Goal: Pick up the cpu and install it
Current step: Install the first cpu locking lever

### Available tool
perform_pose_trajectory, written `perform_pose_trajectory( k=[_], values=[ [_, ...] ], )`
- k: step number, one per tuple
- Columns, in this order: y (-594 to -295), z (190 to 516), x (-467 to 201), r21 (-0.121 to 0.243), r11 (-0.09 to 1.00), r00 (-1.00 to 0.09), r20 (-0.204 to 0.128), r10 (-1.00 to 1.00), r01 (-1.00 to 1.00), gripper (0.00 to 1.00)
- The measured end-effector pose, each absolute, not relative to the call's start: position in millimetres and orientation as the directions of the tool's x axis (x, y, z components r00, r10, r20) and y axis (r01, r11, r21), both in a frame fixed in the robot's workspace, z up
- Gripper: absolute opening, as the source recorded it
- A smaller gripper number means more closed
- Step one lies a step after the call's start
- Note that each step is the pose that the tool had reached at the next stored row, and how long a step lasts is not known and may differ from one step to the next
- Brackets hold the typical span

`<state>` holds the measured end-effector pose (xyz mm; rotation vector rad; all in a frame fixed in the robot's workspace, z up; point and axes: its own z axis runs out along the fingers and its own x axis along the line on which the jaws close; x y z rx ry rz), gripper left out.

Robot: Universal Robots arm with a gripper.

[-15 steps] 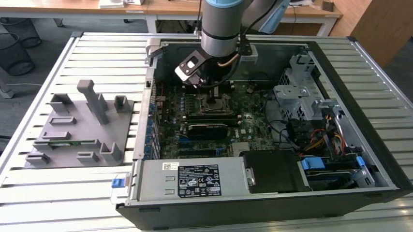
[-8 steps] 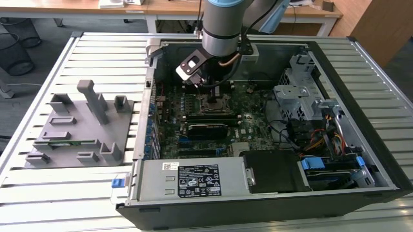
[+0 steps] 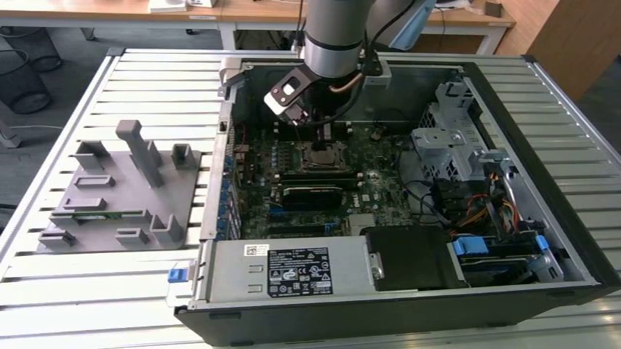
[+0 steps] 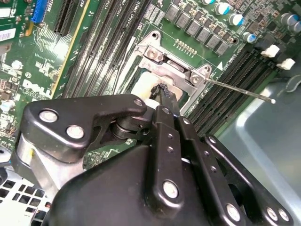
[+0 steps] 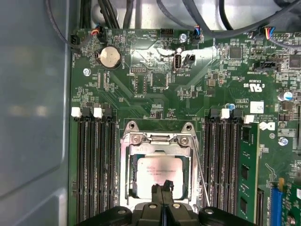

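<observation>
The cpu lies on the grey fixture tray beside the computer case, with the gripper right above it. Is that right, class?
No: the first wrist view shows the cpu in the motherboard socket inside the computer case, with the gripper right above it.

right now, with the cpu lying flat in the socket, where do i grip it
Likely its two opposite thin edges, coming straight down from above. The cpu lies flat, ringed by the socket frame, so only its metal top is exposed and sideways reach is blocked.
</observation>
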<state>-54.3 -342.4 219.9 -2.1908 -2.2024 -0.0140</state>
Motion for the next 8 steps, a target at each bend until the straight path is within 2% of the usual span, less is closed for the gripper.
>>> perform_pose_trajectory(
  k=[8],
  values=[
    [-342, 237, -54, -0.018, 0.006, -0.005, 0.031, 1.000, 1.000, 0.11]
  ],
)
